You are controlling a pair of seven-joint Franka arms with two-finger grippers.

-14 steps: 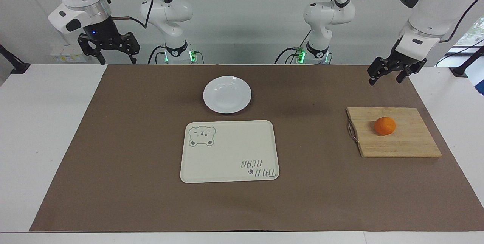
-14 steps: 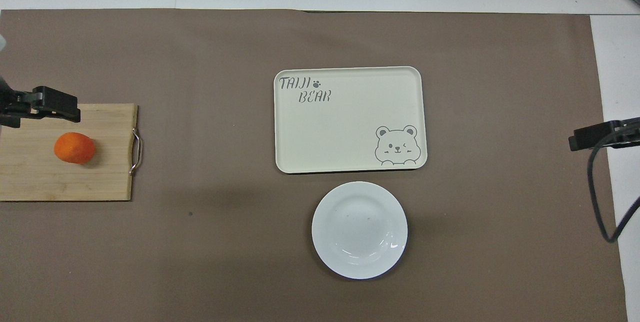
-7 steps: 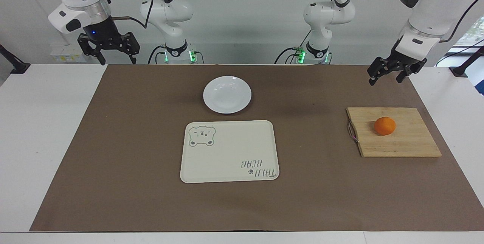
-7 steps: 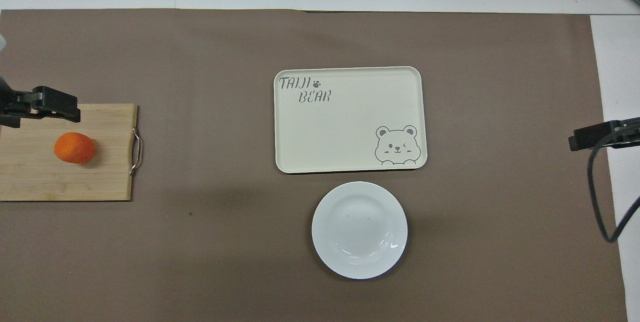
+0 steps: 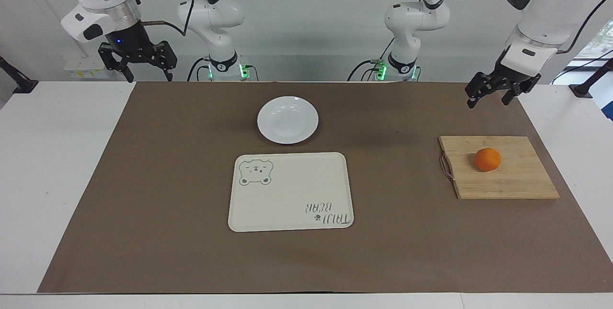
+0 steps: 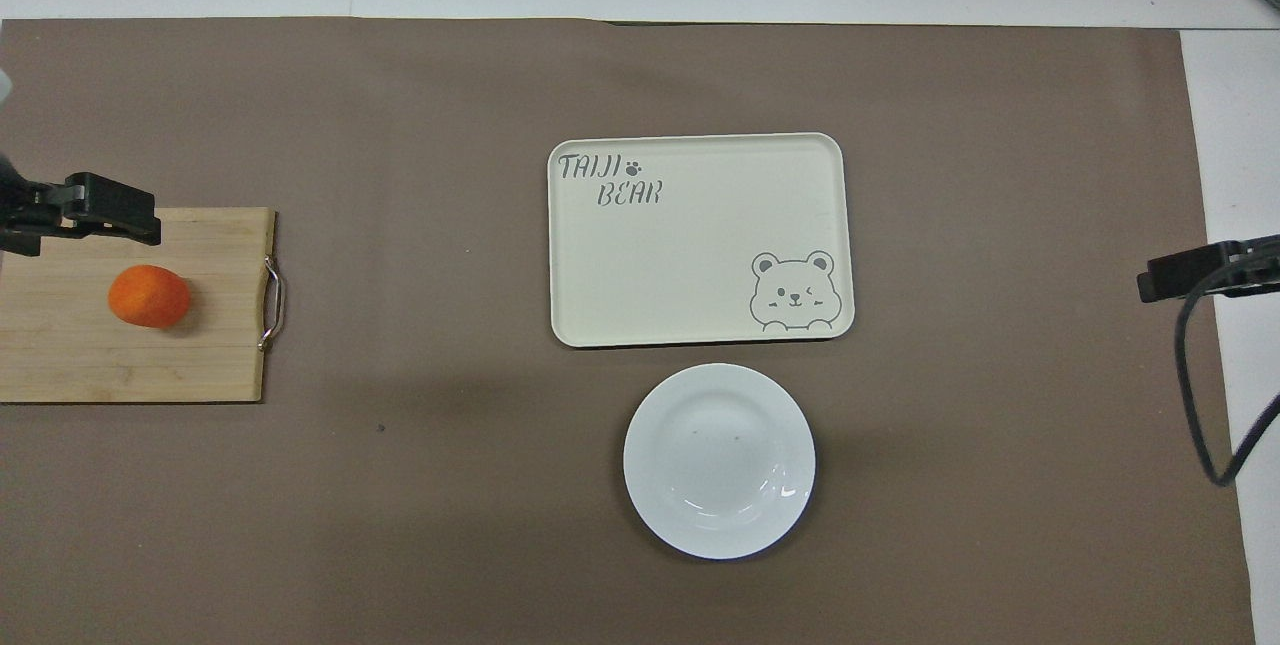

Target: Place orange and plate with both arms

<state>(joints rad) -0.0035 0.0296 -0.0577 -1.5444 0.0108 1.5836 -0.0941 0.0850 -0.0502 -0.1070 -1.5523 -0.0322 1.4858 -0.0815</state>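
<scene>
The left gripper (image 5: 491,94) hangs in the air with its jaws spread wide and nothing between them, over the board's (image 5: 517,184) end of the mat. Below it and a little farther out, the orange (image 5: 487,159) sits on the board, roughly mid-width and closer to the robot-side edge, well apart from the metal handle (image 5: 446,167) at the board's inner end. The step in hand looks like the first reach, with nothing yet picked up. To do it well, the left gripper should probably travel out until it is centred over the orange, then drop straight down with the fingers straddling the fruit's widest part, closing gently since a round fruit can roll or squirt out of a pinch. The right gripper (image 5: 138,62) waits at the other end of the table, also fully open and empty, raised over the mat's right side. The plate (image 5: 288,120) lies well inward from it, near the robots' edge of the mat, and just past the plate lies the tray (image 5: 287,194), bare. Grasping the shallow plate likely calls for a low approach onto its rim.
</scene>
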